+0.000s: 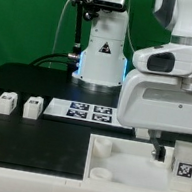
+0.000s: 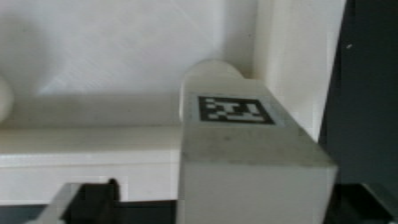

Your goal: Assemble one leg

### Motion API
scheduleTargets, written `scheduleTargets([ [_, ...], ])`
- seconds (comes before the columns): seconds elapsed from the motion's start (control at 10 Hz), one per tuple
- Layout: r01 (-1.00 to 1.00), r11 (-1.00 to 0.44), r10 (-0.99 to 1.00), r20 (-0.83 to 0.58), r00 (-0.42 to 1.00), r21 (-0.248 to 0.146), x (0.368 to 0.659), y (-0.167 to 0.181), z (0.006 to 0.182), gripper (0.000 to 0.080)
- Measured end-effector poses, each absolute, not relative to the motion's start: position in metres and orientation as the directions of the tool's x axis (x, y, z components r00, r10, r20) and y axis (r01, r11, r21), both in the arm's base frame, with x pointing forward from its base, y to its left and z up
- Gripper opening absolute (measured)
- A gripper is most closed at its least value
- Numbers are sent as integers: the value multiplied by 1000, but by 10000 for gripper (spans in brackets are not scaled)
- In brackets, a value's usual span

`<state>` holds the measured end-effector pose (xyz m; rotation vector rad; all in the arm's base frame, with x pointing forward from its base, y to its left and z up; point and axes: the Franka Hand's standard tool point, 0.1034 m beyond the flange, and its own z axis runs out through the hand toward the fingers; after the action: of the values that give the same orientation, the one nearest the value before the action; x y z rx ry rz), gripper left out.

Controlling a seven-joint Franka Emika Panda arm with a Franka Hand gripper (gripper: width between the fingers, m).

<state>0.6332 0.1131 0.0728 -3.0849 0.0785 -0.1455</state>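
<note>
So the arm's two-finger gripper (image 1: 168, 152) is down at the exterior view's right over the big white plastic tray-like part with a raised rim (image 1: 123, 162), its fingers not yet closed on the stubby white plastic leg block with a black-and-white tag (image 2: 240, 140), while two more small white blocks (image 1: 17, 104) sit well apart on the black table (image 1: 36, 140).

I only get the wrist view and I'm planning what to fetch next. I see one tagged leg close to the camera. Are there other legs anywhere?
Observer: Yes. One spare leg and a second spare leg stand side by side on the black table.
Operator: Anything near them?
Observer: The marker board lies just to the exterior view's right of them.
Operator: Where is my leg?
Observer: The leg is at the white tray-like part, beside the gripper; it is not yet gripped.
</note>
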Motion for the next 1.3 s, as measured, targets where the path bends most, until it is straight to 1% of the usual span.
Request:
scheduleTargets([
  [0.1, -162, -985, -168, 85, 982, -66, 633, 114, 73, 375],
  [0.2, -265, -961, -271, 78, 959, -73, 633, 113, 72, 291],
  [0.3, -367, -927, -372, 69, 926, -80, 633, 112, 72, 291],
  [0.4, -507, -858, -512, 52, 858, -83, 632, 111, 72, 291],
  [0.6, -748, -659, -751, 10, 660, -77, 631, 108, 71, 291],
  [0.7, -895, -439, -896, -36, 443, -79, 631, 104, 71, 291],
  [0.8, -962, -266, -960, -76, 271, -68, 629, 103, 70, 292],
  [0.9, -989, -137, -985, -102, 142, -56, 628, 104, 70, 292],
  [1.0, -999, 39, -993, -113, -35, -35, 626, 106, 70, 294],
  [1.1, -985, 170, -979, -113, -167, -15, 626, 110, 71, 294],
  [1.2, -983, 181, -978, -110, -179, -10, 625, 110, 71, 371],
  [1.3, -986, 163, -981, -110, -161, -12, 625, 110, 70, 371],
])
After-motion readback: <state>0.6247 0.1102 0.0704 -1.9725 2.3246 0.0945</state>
